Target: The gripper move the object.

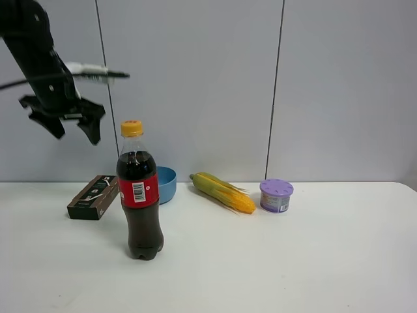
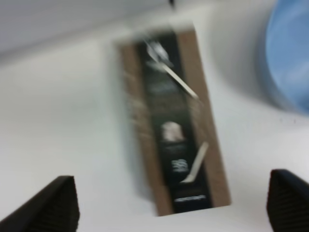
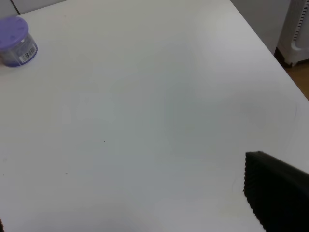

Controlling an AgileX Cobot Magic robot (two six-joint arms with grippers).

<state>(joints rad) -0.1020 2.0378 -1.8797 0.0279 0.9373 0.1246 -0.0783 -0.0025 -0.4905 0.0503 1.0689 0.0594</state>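
While the left claw (image 1: 77, 134) hangs in the air with its two fingers spread wide, the object (image 1: 94, 197) lies flat on the white counter (image 1: 293, 261), far to the left.

- Object: dark box with brown sides and white marks on top. In the high view its long axis runs on a slant, with the near end toward the left front and the far end toward the wall and the right.
- Object and claw: the claw is well above the box, apart from it and slightly to its left. In the blurred left wrist view the box (image 2: 174, 125) lies between the fingers, lengthwise away from them.
- Neighbours: cola bottle (image 1: 138, 195) just right of the box, blue bowl (image 1: 166, 184) behind the bottle. Corn cob (image 1: 225, 192) and purple-lidded tub (image 1: 276, 195) lie further right.
- Right claw (image 3: 275, 193): one finger shows above bare counter, and the claw is spread wide.
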